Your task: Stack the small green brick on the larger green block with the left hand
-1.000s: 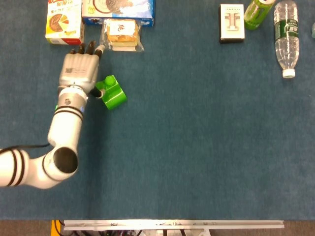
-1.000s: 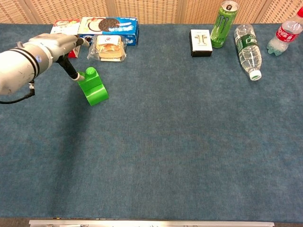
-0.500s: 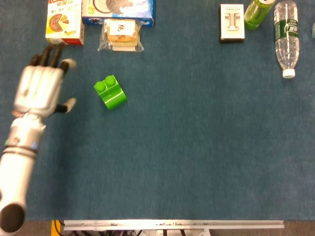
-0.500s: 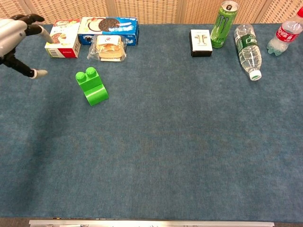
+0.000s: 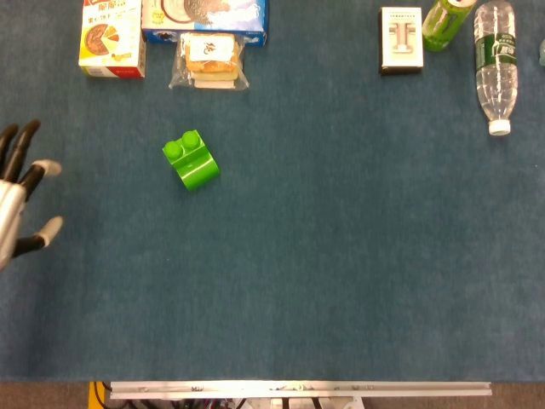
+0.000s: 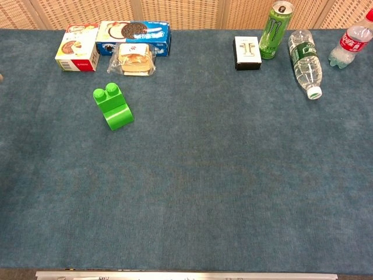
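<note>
At the far left edge of the head view, the left hand point(image 5: 19, 200) shows only in part, fingers spread apart and holding nothing; the chest view barely shows it, if at all. The right hand appears in neither view, so the left is the only hand near the work.

The green brick point(image 5: 192, 159) lies well to the right of that hand and slightly farther from the robot, out on the open blue cloth point(image 5: 341, 256). In the chest view point(image 6: 113, 106) it reads as one green piece with two studs on top, its long side running at a slant from near-right to far-left (whether this is the small brick already seated on the larger block, I judge likely but cannot confirm).

There is room all round it: the wrapped sandwich point(image 5: 210, 60) and snack boxes point(image 5: 111, 37) stand apart behind it, the bottles point(image 5: 496, 64) far off right.
</note>
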Robot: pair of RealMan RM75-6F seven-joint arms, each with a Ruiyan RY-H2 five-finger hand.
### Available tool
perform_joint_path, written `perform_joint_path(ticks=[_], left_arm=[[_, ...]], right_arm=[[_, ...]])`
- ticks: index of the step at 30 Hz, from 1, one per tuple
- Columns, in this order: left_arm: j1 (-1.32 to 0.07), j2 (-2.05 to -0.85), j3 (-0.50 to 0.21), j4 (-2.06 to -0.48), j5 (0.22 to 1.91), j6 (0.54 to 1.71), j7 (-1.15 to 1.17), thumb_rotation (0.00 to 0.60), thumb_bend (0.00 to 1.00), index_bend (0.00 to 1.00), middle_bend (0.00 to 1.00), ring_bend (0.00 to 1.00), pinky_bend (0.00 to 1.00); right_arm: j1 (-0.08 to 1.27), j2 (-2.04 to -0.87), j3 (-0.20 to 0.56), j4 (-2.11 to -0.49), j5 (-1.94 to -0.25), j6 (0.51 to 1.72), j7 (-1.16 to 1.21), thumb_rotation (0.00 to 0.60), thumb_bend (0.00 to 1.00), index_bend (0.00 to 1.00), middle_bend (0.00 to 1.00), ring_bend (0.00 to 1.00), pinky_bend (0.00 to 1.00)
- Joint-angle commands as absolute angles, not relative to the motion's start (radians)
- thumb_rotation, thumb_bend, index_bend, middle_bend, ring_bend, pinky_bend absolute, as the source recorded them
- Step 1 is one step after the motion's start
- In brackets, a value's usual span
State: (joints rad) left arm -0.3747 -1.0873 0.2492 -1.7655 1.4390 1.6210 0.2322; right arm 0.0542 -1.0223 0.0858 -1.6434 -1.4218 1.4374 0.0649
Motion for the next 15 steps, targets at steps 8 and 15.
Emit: perform_joint_path(ticks=[8,15], left_arm=[[-0.254,-1.128,0.204,-1.597,1.515,1.672,0.060,0.600,0.20,0.35,0.11,0.02,0.17],[-0.245,-1.121,0.168,-1.569,1.504,1.603,0.023,0.600,0.20,0.36,0.12,0.03,0.17]], right_arm=[[0.057,-1.030,0.088,-1.643,-1.406,1.431,0.043,0.600,0.19,0.28,0.34,0.27,0.45],[0.074,-1.040,0.092,-1.626,-1.372,1.387,0.035,0.600,0.19,0.28,0.34,0.27,0.45]])
